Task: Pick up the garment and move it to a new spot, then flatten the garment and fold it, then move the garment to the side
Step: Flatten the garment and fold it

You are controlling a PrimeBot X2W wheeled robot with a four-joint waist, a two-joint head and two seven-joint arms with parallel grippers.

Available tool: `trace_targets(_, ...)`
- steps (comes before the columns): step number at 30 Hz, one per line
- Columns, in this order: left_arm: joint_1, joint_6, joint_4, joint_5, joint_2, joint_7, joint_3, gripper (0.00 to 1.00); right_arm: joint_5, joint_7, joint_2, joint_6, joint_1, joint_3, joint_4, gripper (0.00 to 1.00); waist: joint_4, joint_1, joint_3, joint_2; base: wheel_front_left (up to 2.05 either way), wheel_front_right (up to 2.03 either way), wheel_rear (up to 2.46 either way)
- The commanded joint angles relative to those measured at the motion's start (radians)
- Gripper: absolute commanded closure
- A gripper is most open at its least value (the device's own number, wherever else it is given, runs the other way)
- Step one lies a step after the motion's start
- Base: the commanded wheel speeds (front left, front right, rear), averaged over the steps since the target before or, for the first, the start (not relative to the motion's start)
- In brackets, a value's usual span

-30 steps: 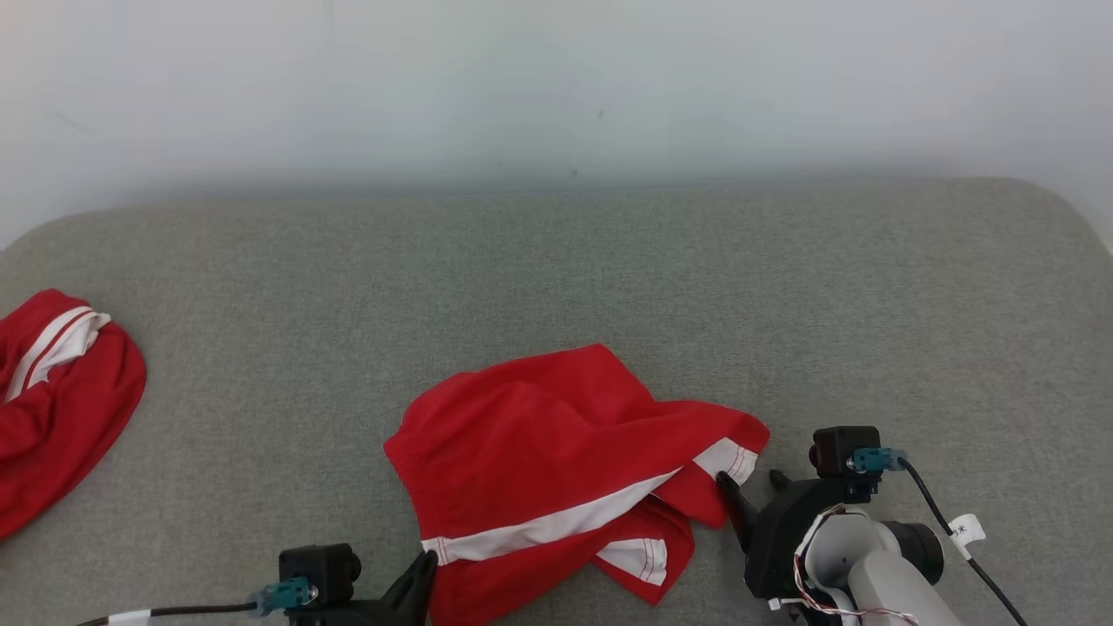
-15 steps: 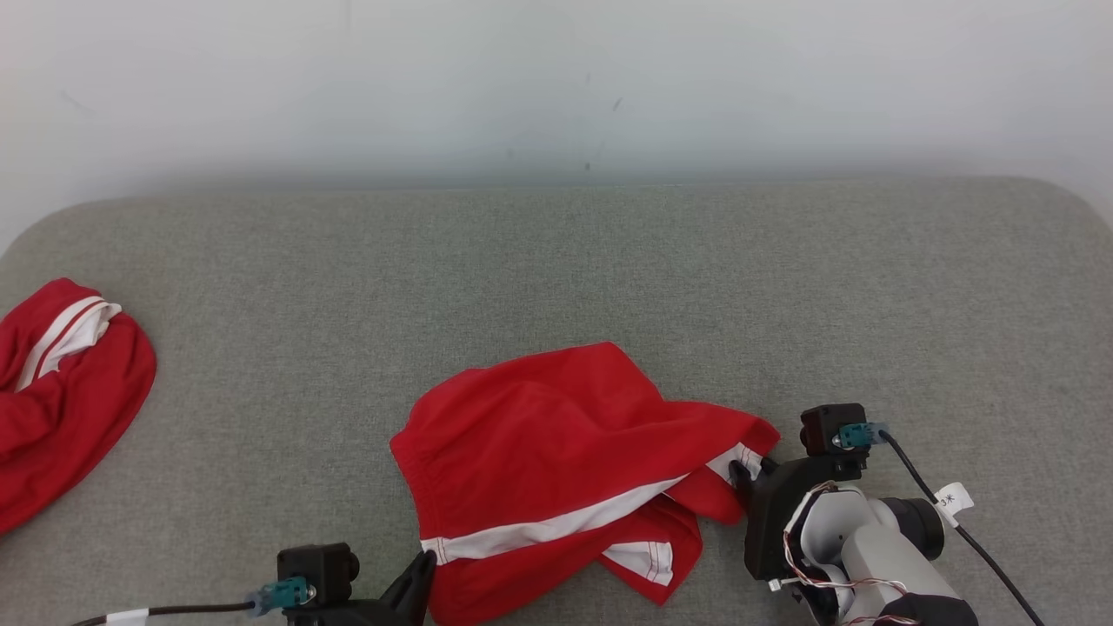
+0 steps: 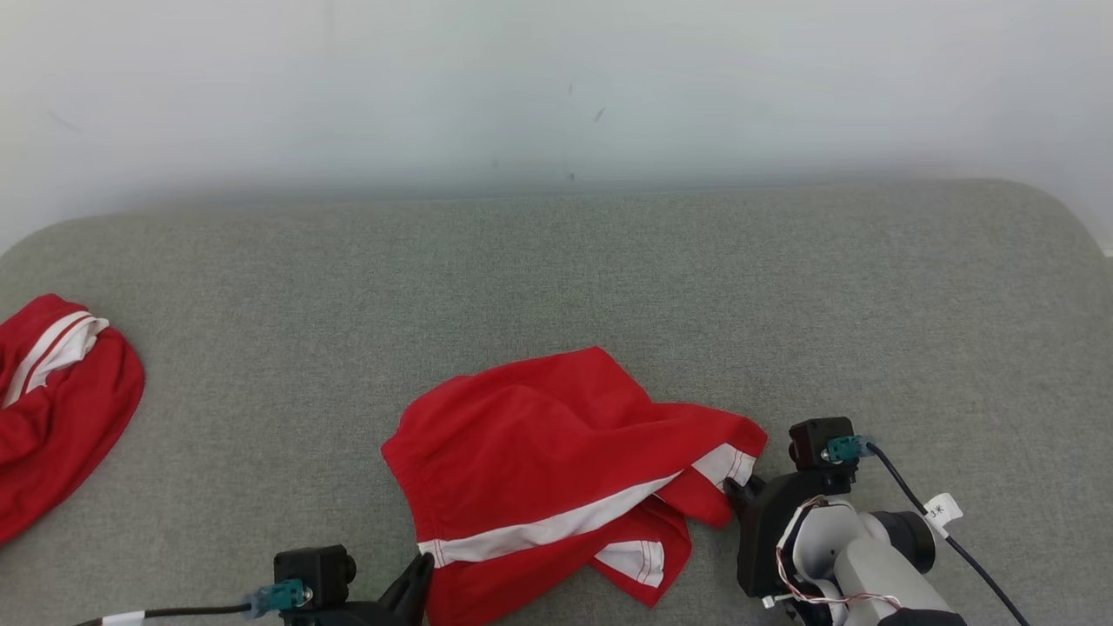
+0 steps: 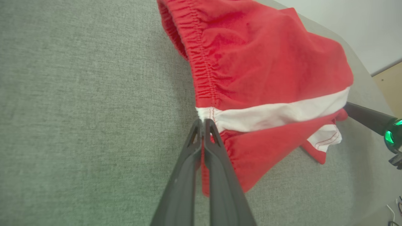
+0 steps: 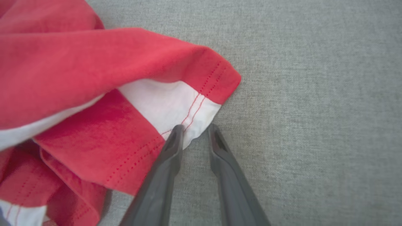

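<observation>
The garment (image 3: 539, 435) is a pair of red shorts with a white side stripe, lying crumpled at the near middle of the grey cushion (image 3: 556, 278). My left gripper (image 3: 422, 569) is at its near left corner. In the left wrist view that gripper (image 4: 202, 121) is shut on the waistband end of the garment (image 4: 257, 69), right where the white stripe starts. My right gripper (image 3: 735, 487) is at the shorts' right hem. In the right wrist view its fingers (image 5: 194, 128) stand a little apart, with the white hem corner of the garment (image 5: 78, 62) lying between the tips.
A second red and white garment (image 3: 52, 409) lies bunched at the cushion's far left edge. A pale wall rises behind the cushion. Bare grey fabric stretches behind and to the right of the shorts. The right arm's dark finger (image 4: 364, 114) shows in the left wrist view.
My right gripper has moved in to the white hem corner and its fingers have narrowed from wide open to a small gap. The left gripper has stayed shut on the waistband.
</observation>
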Motion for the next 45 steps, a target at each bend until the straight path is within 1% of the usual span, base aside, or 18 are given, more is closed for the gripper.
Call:
trace_targets(1, 0.013, 0.000, -0.002, 0.002, -0.001, -0.003, -0.001, 1.00, -0.001, 0.016, 0.003, -0.002, 0.054, 0.009, 0.024, 0.62, 0.000, 0.0000, -0.001, 0.0000, 0.00, 0.00, 0.00)
trace_targets(2, 0.013, 0.001, -0.001, 0.001, -0.001, -0.004, -0.001, 1.00, 0.000, 0.014, 0.003, -0.002, 0.055, 0.013, 0.021, 0.69, 0.001, 0.0000, -0.001, 0.0000, 0.00, 0.00, 0.00)
trace_targets(3, 0.013, 0.002, -0.001, 0.001, 0.000, -0.006, 0.000, 1.00, 0.003, 0.012, 0.003, -0.002, 0.056, 0.017, 0.016, 0.82, 0.001, 0.0000, -0.002, 0.0000, 0.00, 0.00, 0.00)
trace_targets(4, 0.013, 0.002, 0.000, 0.002, 0.000, -0.007, 0.000, 1.00, 0.004, 0.004, 0.003, -0.002, 0.057, 0.021, 0.008, 0.93, 0.002, 0.0000, -0.002, 0.0000, 0.00, 0.00, 0.00)
trace_targets(5, 0.012, 0.002, 0.000, 0.005, 0.001, -0.014, 0.002, 1.00, 0.003, 0.000, 0.003, -0.002, 0.058, 0.023, 0.003, 1.00, 0.002, 0.0000, -0.003, 0.0000, 0.00, 0.00, 0.00)
trace_targets(9, 0.006, -0.016, -0.018, -0.011, -0.012, -0.071, 0.033, 1.00, 0.040, -0.044, 0.003, -0.002, 0.048, 0.020, -0.035, 1.00, 0.002, 0.0000, -0.008, 0.0000, 0.00, 0.00, 0.00)
trace_targets(14, -0.021, -0.095, -0.093, -0.077, -0.032, -0.142, 0.095, 1.00, 0.094, -0.088, 0.002, -0.002, 0.001, -0.024, -0.134, 1.00, -0.006, 0.0000, -0.032, 0.0000, 0.00, 0.00, 0.00)
trace_targets(16, -0.040, -0.122, -0.137, -0.115, -0.038, -0.158, 0.129, 1.00, 0.096, -0.077, 0.002, -0.002, -0.010, -0.056, -0.192, 1.00, -0.016, 0.0000, -0.046, 0.0000, 0.00, 0.00, 0.00)
trace_targets(18, -0.069, -0.158, -0.186, -0.158, -0.039, -0.156, 0.163, 1.00, 0.067, -0.051, 0.001, -0.002, -0.035, -0.096, -0.275, 1.00, -0.029, 0.0000, -0.059, 0.0000, 0.00, 0.00, 0.00)
trace_targets(21, -0.134, -0.193, -0.244, -0.226, -0.020, -0.109, 0.205, 1.00, 0.071, 0.017, 0.003, -0.002, -0.066, -0.116, -0.435, 1.00, -0.049, 0.0000, -0.079, 0.0000, 0.00, 0.00, 0.00)
trace_targets(23, -0.192, -0.192, -0.274, -0.279, -0.024, -0.068, 0.234, 1.00, 0.030, 0.065, 0.002, -0.002, -0.089, -0.114, -0.548, 1.00, -0.065, 0.0000, -0.084, 0.0000, 0.00, 0.00, 0.00)
trace_targets(27, -0.292, -0.157, -0.310, -0.391, -0.052, -0.016, 0.302, 1.00, -0.041, 0.162, -0.031, -0.002, -0.133, -0.138, -0.723, 1.00, -0.095, 0.0000, -0.081, 0.0000, 0.00, 0.00, 0.00)
trace_targets(30, -0.351, -0.124, -0.324, -0.449, -0.068, 0.004, 0.346, 1.00, -0.060, 0.201, -0.049, -0.002, -0.175, -0.166, -0.808, 1.00, -0.117, 0.0000, -0.070, 0.0000, 0.00, 0.00, 0.00)
trace_targets(32, -0.381, -0.100, -0.327, -0.479, -0.078, 0.004, 0.375, 1.00, -0.074, 0.202, -0.062, -0.002, -0.201, -0.212, -0.843, 1.00, -0.129, 0.0000, -0.059, 0.0000, 0.00, 0.00, 0.00)
trace_targets(35, -0.419, -0.076, -0.321, -0.500, -0.093, -0.032, 0.429, 1.00, -0.084, 0.197, -0.067, -0.002, -0.232, -0.244, -0.864, 1.00, -0.144, 0.0000, -0.039, 0.0000, 0.00, 0.00, 0.00)
trace_targets(37, -0.425, -0.065, -0.311, -0.515, -0.107, -0.041, 0.447, 1.00, -0.082, 0.214, -0.081, -0.002, -0.229, -0.240, -0.854, 1.00, -0.151, 0.0000, -0.024, 0.0000, 0.00, 0.00, 0.00)
trace_targets(42, -0.426, -0.051, -0.295, -0.508, -0.114, -0.016, 0.415, 1.00, -0.053, 0.241, -0.086, -0.002, -0.223, -0.183, -0.811, 1.00, -0.163, 0.0000, 0.022, 0.0000, 0.00, 0.00, 0.00)
trace_targets(45, -0.479, -0.040, -0.265, -0.492, -0.125, -0.010, 0.396, 1.00, -0.005, 0.242, -0.068, -0.002, -0.270, -0.133, -0.751, 1.00, -0.173, 0.0000, 0.093, 0.0000, 0.00, 0.00, 0.00)
